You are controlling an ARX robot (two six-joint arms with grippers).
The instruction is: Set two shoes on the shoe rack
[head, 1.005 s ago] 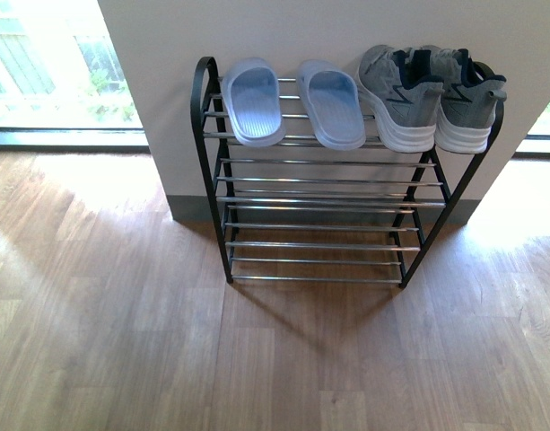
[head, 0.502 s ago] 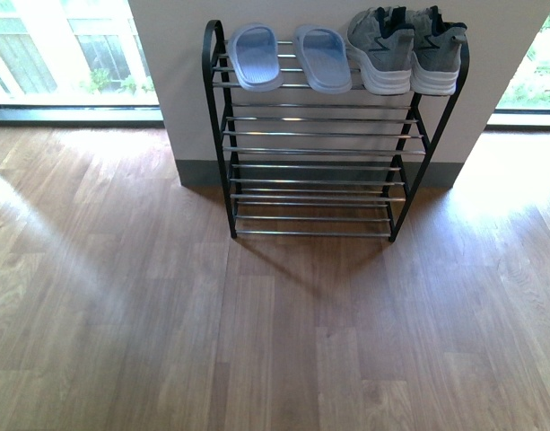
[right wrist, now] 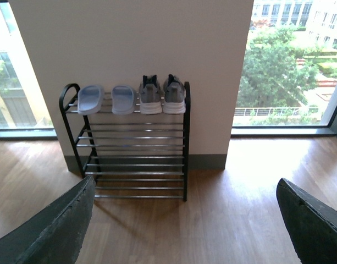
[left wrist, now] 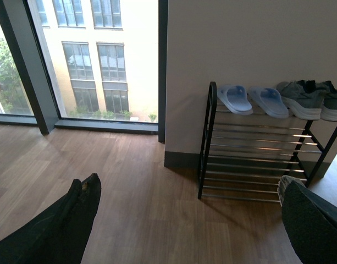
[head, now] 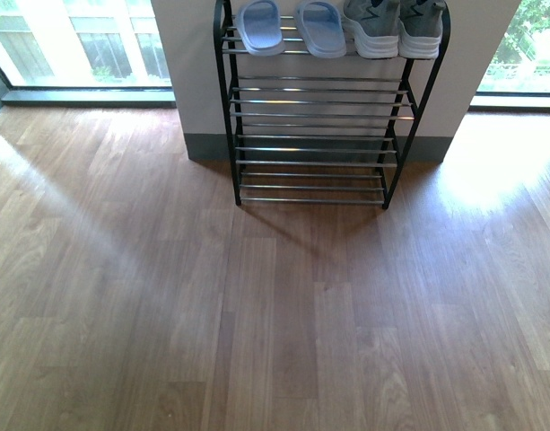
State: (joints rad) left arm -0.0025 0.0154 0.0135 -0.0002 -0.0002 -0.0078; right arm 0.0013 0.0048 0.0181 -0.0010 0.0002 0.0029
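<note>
Both pairs on the top shelf of the shoe rack [head: 315,99], far against the wall: pale-blue slides [head: 292,25] left, grey sneakers [head: 393,25] right, heels overhanging the front rod. Left end effector [left wrist: 190,220] and right end effector [right wrist: 184,225] both spread wide, empty. Risk: overhanging sneakers tipping off if rack bumped.

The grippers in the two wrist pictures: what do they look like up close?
Only fingers show. The left gripper has dark, nearly black fingers, rounded at the tips with a matte, slightly rough surface. The right gripper has similar broad dark fingers. No cables or markings are visible.
</note>
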